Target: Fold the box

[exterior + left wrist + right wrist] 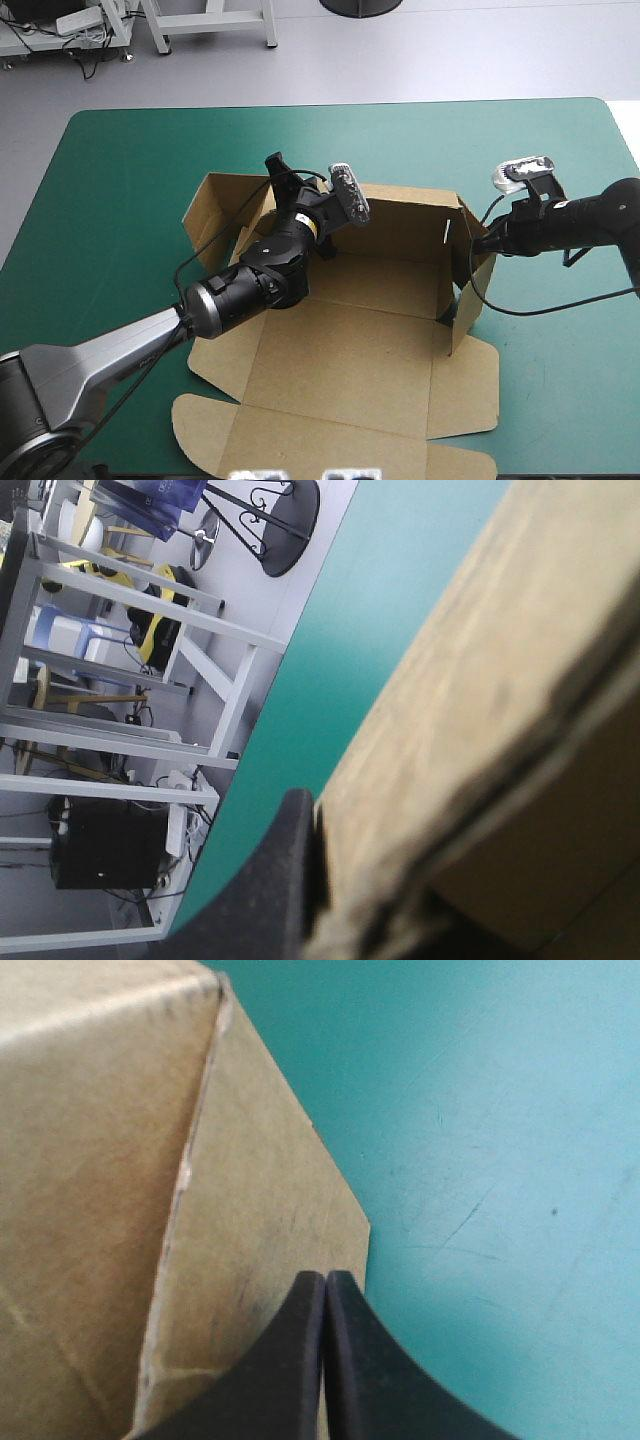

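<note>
Covering the middle of the teal-green table point(120, 200), the brown box point(370, 330) sits half raised (far and side walls up). Reaching across it, the left arm point(240, 290) ends in the left gripper point(277, 170), clamped on the far-left wall. The right gripper point(325, 1285) is shut against the right wall's far corner.

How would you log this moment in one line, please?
box: walls partly raised, lid flat | left tool: shut on the far-left wall | right tool: shut, at the right wall
</note>
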